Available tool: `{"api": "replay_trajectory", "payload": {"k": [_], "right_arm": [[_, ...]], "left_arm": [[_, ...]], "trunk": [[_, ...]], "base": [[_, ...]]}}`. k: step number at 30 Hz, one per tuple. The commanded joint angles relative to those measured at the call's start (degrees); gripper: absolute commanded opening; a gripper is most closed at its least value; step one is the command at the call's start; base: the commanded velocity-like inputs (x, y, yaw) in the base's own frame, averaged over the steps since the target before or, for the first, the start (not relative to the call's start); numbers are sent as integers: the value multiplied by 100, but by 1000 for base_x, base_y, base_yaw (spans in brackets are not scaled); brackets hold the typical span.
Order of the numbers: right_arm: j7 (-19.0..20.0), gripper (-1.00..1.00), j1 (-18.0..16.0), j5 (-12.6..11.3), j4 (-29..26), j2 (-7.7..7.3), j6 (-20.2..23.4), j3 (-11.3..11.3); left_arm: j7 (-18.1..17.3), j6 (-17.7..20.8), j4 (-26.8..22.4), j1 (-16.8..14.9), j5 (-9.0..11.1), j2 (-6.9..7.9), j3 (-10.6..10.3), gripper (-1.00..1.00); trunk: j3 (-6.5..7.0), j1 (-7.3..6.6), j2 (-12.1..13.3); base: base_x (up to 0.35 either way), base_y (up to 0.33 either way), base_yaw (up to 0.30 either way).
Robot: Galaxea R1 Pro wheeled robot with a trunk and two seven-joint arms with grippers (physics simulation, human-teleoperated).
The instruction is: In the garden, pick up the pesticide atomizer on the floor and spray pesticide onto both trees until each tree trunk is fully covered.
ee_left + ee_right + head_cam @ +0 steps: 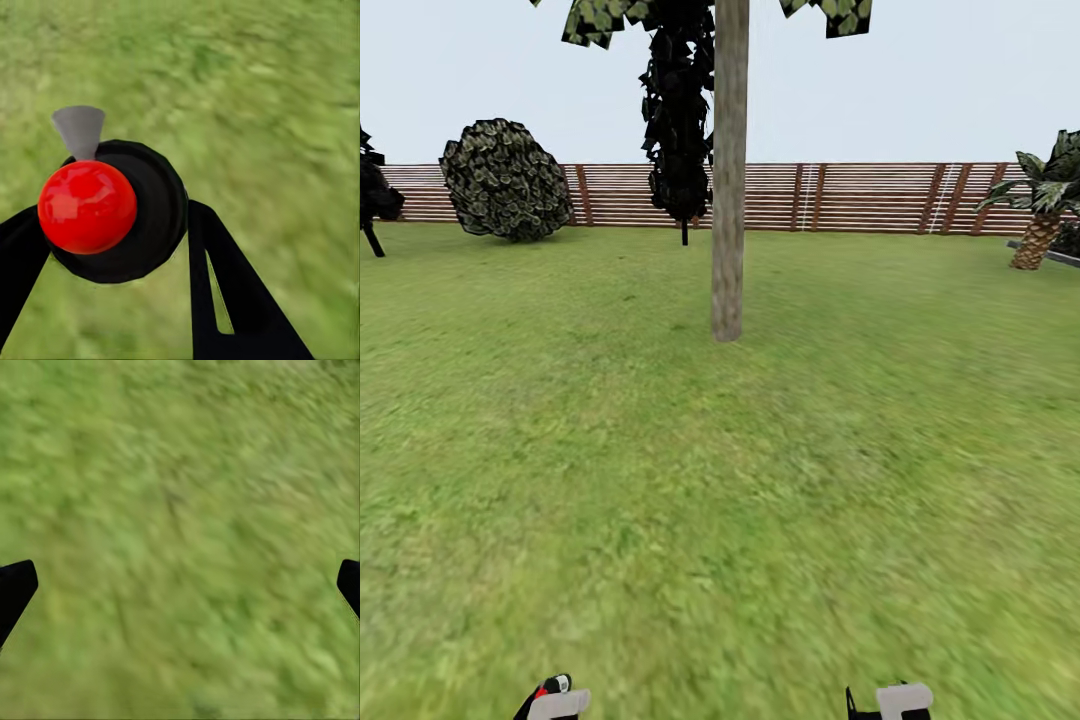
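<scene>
One trunk (pixel 728 200) on fenced (pixel 840 197) grass (pixel 660 480).

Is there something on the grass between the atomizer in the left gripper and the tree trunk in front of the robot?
Nothing visible does. The left gripper holds the atomizer, and in the head view open grass runs up to the tree trunk. The round bush and the palm stand well aside, near the fence.
</scene>
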Motion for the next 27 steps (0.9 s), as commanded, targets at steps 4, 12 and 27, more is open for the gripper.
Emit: {"api": "replay_trajectory", "payload": {"k": [4, 12, 27], "right_arm": [[-12, 100, 0, 0, -4, -3, -4, -5], [-13, 100, 0, 0, -9, -2, -5, -2], [-18, 100, 0, 0, -9, -1, -5, -1]], "left_arm": [[-4, 0, -1, 0, -1, 0, 1, -100], [0, -4, -1, 0, -1, 0, 1, -100], [1, -4, -1, 0, -1, 0, 1, -100]], "trunk": [[0, 0, 0], [0, 0, 0], [0, 0, 0]], "base": [[338, 0, 0], [338, 0, 0], [338, 0, 0]]}}
